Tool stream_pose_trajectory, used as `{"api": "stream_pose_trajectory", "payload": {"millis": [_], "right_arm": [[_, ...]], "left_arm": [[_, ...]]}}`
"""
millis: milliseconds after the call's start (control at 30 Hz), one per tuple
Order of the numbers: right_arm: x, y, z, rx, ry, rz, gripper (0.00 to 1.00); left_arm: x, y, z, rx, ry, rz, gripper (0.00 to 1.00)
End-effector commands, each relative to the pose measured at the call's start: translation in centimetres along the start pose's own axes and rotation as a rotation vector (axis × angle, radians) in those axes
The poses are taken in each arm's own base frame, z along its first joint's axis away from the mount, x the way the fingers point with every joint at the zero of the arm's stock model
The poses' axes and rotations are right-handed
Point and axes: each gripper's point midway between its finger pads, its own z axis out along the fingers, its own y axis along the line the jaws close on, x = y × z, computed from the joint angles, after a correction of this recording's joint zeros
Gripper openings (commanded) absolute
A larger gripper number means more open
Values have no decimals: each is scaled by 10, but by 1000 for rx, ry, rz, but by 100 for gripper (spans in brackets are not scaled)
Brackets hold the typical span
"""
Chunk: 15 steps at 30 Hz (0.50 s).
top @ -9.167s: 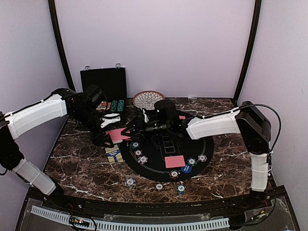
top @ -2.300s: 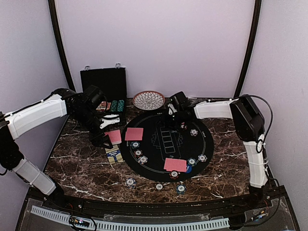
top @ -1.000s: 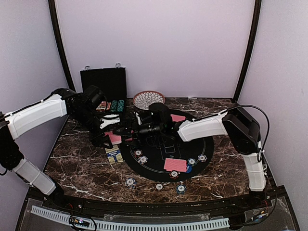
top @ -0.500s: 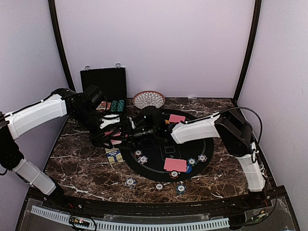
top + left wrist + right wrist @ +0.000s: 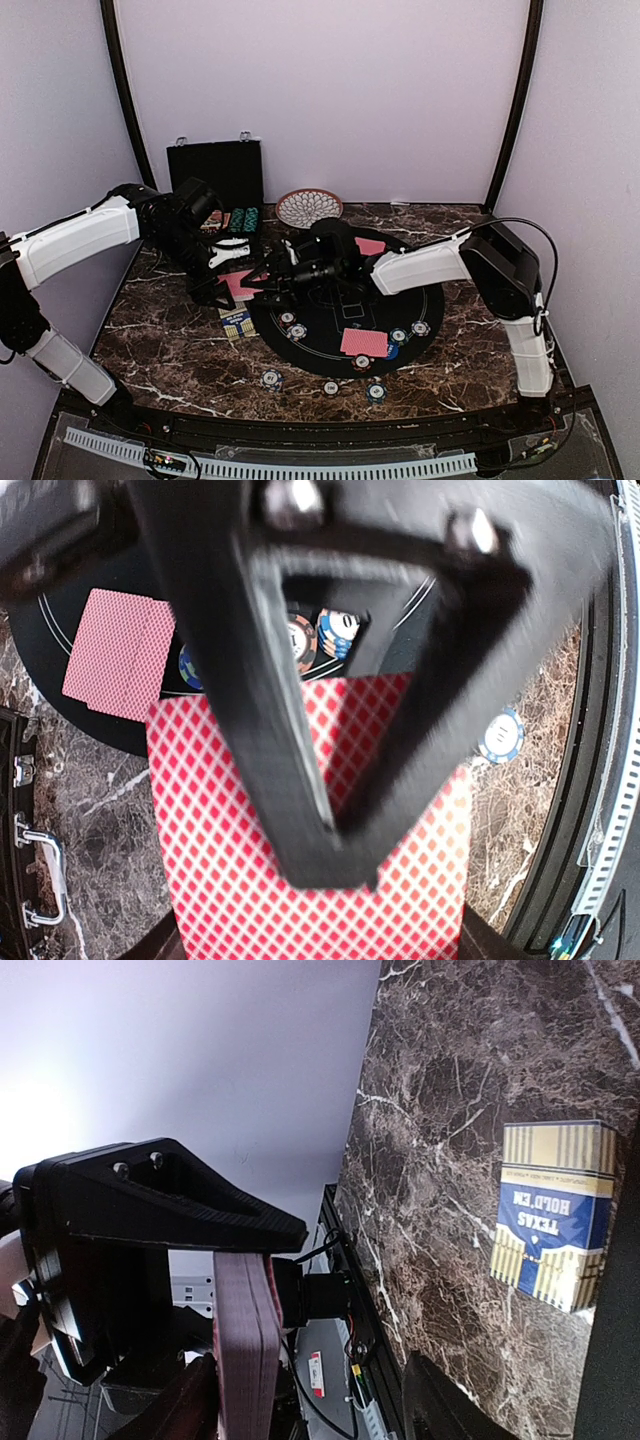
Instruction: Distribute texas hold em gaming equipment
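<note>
My right arm (image 5: 425,264) has swung back across the mat (image 5: 425,300) to the left gripper (image 5: 222,288), which stays clamped on the deck of cards (image 5: 220,900). The right gripper (image 5: 310,1402) — jaws apart but narrowing — now straddles the deck's edge, so I judge another draw is near.

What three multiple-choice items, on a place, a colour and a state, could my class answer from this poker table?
1. Where is the patterned dish? A at the table's far edge, right of the black case; B inside that case; C at the near edge.
2. What colour is the back of the deck of cards? A blue; B green; C red.
3. How are the left jaws? A wide open; B shut on the deck; C shut on nothing.
Answers: A, it stands beside the case; C, red diamonds show; B, they clamp the deck.
</note>
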Motion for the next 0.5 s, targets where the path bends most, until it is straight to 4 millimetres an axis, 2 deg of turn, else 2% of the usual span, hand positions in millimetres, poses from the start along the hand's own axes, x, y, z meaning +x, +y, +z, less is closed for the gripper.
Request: {"api": "stream_pose_trajectory", "payload": {"millis": [0, 267, 467], "right_arm": [[-9, -18, -18, 73, -43, 17, 61], [-14, 15, -24, 42, -56, -34, 59], [-14, 30, -31, 29, -64, -51, 43]], "left_arm": [[-7, -7, -13, 4, -45, 20, 0], [-7, -6, -13, 0, -41, 21, 0], [-5, -7, -12, 1, -37, 19, 0]]}}
